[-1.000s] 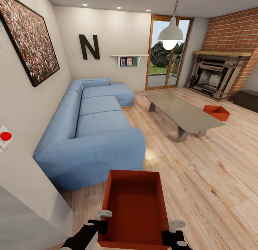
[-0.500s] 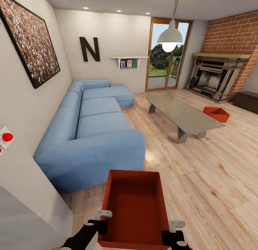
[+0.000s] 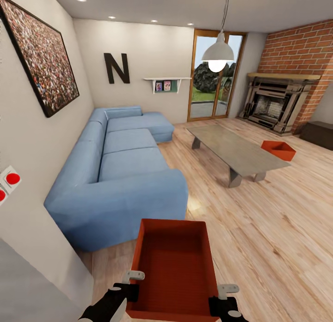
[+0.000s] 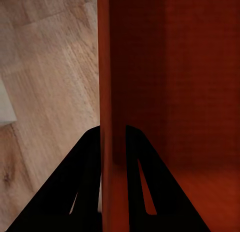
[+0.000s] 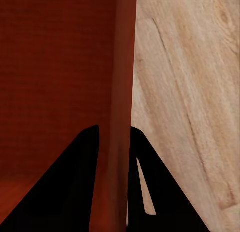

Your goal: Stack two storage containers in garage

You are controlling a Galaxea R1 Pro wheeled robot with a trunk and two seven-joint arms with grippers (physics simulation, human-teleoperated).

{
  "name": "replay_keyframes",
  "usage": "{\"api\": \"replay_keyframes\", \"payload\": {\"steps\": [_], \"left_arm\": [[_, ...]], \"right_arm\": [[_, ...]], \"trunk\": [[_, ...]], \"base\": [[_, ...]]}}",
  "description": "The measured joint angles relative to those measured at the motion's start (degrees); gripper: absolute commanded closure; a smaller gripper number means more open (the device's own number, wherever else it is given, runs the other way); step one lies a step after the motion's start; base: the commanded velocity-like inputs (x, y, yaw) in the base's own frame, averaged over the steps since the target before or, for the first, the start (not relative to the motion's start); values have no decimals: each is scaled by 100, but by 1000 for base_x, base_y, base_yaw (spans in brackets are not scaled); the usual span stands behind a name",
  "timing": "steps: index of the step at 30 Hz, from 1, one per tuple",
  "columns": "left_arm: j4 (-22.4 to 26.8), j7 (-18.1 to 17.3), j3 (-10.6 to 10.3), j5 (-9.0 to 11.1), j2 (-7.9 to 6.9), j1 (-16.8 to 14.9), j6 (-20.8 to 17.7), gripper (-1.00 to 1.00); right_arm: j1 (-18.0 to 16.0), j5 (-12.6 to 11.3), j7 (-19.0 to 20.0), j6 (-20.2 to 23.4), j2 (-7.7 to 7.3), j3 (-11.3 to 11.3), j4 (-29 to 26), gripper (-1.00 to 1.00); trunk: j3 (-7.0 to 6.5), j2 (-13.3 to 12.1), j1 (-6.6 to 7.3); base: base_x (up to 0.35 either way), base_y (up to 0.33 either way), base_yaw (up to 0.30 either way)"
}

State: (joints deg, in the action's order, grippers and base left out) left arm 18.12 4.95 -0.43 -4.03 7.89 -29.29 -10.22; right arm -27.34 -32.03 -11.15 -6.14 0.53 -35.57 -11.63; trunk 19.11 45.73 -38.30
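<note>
Held storage container (image 3: 175,266): orange-red bin, carried low in front of the trunk, long axis running straight away from the robot. Left gripper (image 3: 131,285) clamps its left long wall near the near end; the left wrist view shows that wall pinched between the two dark fingers (image 4: 85,182), one inside, one outside. Right gripper (image 3: 225,298) does the same on the right wall; fingers (image 5: 80,182) straddle it in the right wrist view. Both narrow, closed on thin wall. Bin empty, level.

Second storage container (image 3: 278,150): on the wood-plank floor (image 3: 268,229), far right, just beyond the grey low desk (image 3: 236,150), near the brick fireplace (image 3: 277,100). Well apart from both grippers; nearer the right arm's side.

Room: living room. Blue sectional sofa (image 3: 115,169) close on the left, glass doors (image 3: 215,75) ahead. Garage not in sight; judged carry stage, first bin in hand.
</note>
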Motion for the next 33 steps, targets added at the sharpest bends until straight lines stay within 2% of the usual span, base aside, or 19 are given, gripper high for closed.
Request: {"api": "replay_keyframes", "payload": {"steps": [10,30,33], "left_arm": [[1,0,0,-1,0,0,-4,100],[5,-9,12,-19,0,0,-10,100],[5,-23,33,-43,0,0,-8,100]], "right_arm": [[0,-6,1,1,0,-2,1,100],[1,-11,4,1,0,-3,2,100],[1,-8,5,0,1,2,2,100]], "trunk": [[-92,0,-1],[-275,-1,-3],[-290,-1,-1]], "base": [[-43,0,0],[-317,0,0],[-97,0,0]]}}
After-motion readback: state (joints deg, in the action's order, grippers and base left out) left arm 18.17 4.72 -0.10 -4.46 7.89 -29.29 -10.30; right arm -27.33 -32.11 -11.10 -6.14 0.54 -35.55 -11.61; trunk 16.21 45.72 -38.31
